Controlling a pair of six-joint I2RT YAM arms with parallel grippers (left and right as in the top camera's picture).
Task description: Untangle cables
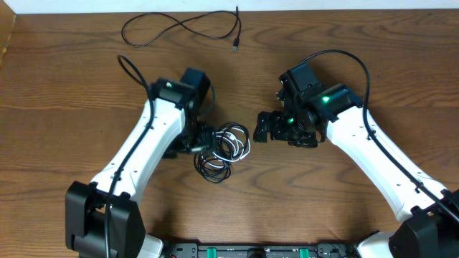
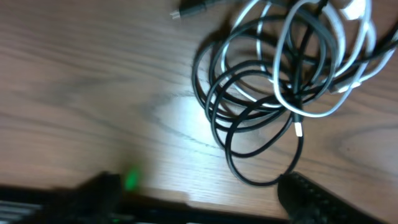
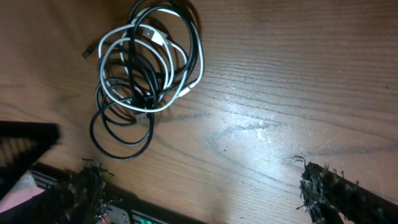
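Wooden counter (image 1: 72, 86), overhead: tangled cables (image 1: 224, 149) lie at centre, left jaws just beside at 9 o'clock, right jaws apart at 3 o'clock; loose black cable (image 1: 179, 27) at 12. Left wrist: jaws wide, gripping nothing. Right wrist: jaws wide, empty.

I'm looking at a brown wood-grain table (image 1: 57, 107). A tangled bundle of black and white cables (image 1: 224, 147) lies flat on it near the middle, its loops piled over one another. Well apart from it, along the far edge and left of centre, a single black cable (image 1: 179, 25) lies in loose curves, with one plug end to the right.
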